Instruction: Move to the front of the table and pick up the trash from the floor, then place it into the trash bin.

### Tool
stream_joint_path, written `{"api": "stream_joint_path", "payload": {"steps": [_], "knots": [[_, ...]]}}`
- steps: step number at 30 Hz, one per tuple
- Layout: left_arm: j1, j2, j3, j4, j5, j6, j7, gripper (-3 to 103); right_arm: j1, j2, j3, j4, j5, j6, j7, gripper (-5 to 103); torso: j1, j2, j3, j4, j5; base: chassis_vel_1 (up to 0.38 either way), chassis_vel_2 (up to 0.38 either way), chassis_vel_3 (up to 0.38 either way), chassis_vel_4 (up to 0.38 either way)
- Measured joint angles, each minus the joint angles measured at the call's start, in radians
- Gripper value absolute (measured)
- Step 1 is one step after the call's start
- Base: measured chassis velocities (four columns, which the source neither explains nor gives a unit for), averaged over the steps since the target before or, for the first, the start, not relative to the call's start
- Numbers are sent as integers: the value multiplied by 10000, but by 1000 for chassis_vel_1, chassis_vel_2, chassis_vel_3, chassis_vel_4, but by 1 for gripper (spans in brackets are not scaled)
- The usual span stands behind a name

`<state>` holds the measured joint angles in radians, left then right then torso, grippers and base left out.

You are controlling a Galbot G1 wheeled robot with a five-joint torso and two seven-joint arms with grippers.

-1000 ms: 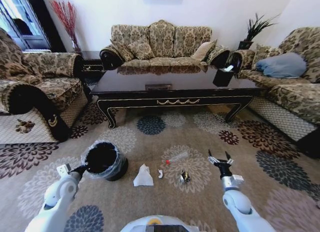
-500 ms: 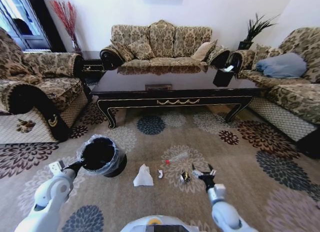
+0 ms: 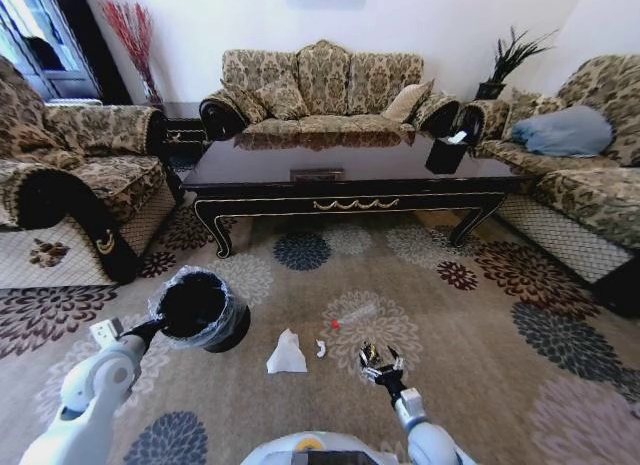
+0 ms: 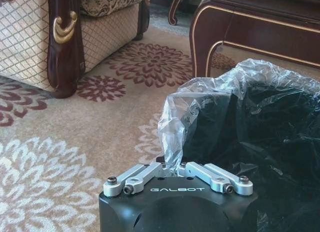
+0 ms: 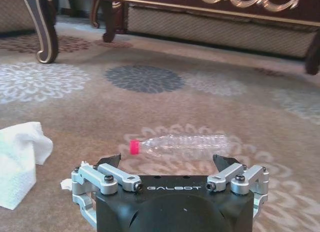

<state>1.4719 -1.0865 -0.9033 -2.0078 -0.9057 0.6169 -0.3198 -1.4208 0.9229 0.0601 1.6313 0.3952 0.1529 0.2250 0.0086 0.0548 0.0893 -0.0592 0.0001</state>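
**Right hand low over the litter, left hand gripping the bin liner**

The robot faces the long dark table [image 3: 350, 180], whose tabletop stretches across the room ahead, with sofas behind it and to either side. On the patterned carpet [image 3: 480, 315] between robot and table lies the trash: a crumpled white tissue [image 3: 287, 354], a tiny white scrap [image 3: 321, 348] just beside it, a clear plastic bottle [image 3: 352, 316] with a red cap lying on its side nearer the table, and a small dark shiny wrapper [image 3: 370, 354].

The right hand [image 3: 381, 368] is down near the floor with its fingers spread wide, right at the wrapper; whether it touches the wrapper cannot be told. It holds nothing. In the right wrist view the bottle [image 5: 180, 145] lies on the carpet beyond the open right hand [image 5: 168, 162], and the tissue [image 5: 20, 159] sits off to one side.

The left hand [image 4: 172, 168] is closed on the ruffled plastic liner at the rim of the trash bin [image 4: 260, 157]. In the head view the bin [image 3: 197, 308] is on the robot's left, near the tissue, and the left hand [image 3: 150, 328] meets its near edge.
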Motion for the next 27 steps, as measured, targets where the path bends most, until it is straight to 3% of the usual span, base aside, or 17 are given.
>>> {"api": "stream_joint_path", "payload": {"steps": [4,5,8,9,13,18,27], "knots": [[26,17,67,-66,6,20,-24,3,537,-391,195,-721,285,615,-1614,100,0,0,0,-7,-1,0,0,0,0],[26,17,67,-66,6,20,-24,3,537,-391,195,-721,285,615,-1614,100,0,0,0,-7,-1,0,0,0,0],[109,38,30,-125,11,23,-35,3,968,-675,177,-1390,156,1310,-3142,100,0,0,1,-3,-1,0,0,0,0],[109,38,30,-125,11,23,-35,3,968,-675,177,-1390,156,1310,-3142,100,0,0,1,-3,-1,0,0,0,0],[190,51,-27,-183,16,25,-68,3,1686,-724,138,-2384,-1442,2376,-4816,100,0,0,1,-1,0,0,0,0,0],[281,28,-51,-259,39,30,-96,3,2069,-549,107,-2928,-1999,2734,-5292,100,0,0,1,-3,0,0,0,0,0],[540,-77,-183,-529,79,40,-123,3,2327,-133,46,-3836,-2662,2994,-5098,100,0,0,1,-2,-1,0,0,0,0]]}}
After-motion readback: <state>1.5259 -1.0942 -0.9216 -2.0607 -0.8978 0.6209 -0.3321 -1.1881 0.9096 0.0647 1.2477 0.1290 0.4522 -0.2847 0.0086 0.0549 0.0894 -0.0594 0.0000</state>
